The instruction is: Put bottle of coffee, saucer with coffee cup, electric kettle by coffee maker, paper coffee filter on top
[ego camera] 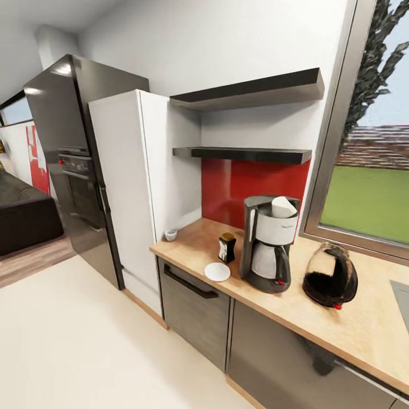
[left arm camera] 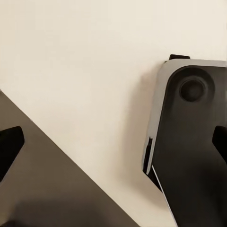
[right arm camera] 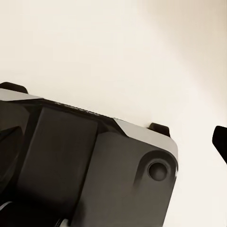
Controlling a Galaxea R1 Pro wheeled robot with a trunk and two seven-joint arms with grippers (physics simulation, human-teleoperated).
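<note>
The coffee maker (ego camera: 268,243) stands upright on the countertop (ego camera: 363,324), its carafe facing out, and the paper coffee filter (ego camera: 283,207) sits in its open top as a white cone. Just to its left the bottle of coffee (ego camera: 227,247) stands close by, and in front of that the saucer (ego camera: 217,271) lies flat and bare near the counter's front edge. The coffee cup (ego camera: 170,234) is well apart from the saucer, back in the corner by the tall white cabinet (ego camera: 133,193). On the coffee maker's other side the electric kettle (ego camera: 330,275) stands upright on the worktop, red switch low at the front. Behind them runs a red backsplash (ego camera: 250,184) under two dark shelves (ego camera: 244,153), with a window (ego camera: 369,193) to the right and a black oven tower (ego camera: 74,165) further left. The left gripper (left arm camera: 113,142) shows dark fingertips (left arm camera: 9,144) at opposite edges of its wrist view, spread wide over pale floor and the robot's base. Of the right gripper (right arm camera: 113,137) one fingertip shows clearly at the frame's edge; whether it is spread or closed I cannot tell.
</note>
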